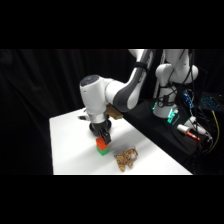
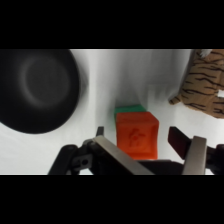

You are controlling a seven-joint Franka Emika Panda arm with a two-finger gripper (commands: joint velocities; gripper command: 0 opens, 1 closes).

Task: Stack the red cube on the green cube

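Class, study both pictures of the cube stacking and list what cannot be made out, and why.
- Green cube: wrist view, mostly hidden under the red cube; only a strip shows.
- Black bowl: wrist view, cut off by the edge; side view, hidden behind the arm.
- Plush toy: wrist view, cut off at the edge.
- Gripper: side view, contact with the red cube unclear.

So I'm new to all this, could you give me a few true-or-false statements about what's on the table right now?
1. The red cube sits on top of the green cube. True.
2. The black bowl holds the green cube. False: the bowl has nothing in it.
3. A tan striped plush toy lies on the table near the cubes. True.
4. The gripper is far from the cubes. False: it hangs right over the red cube.
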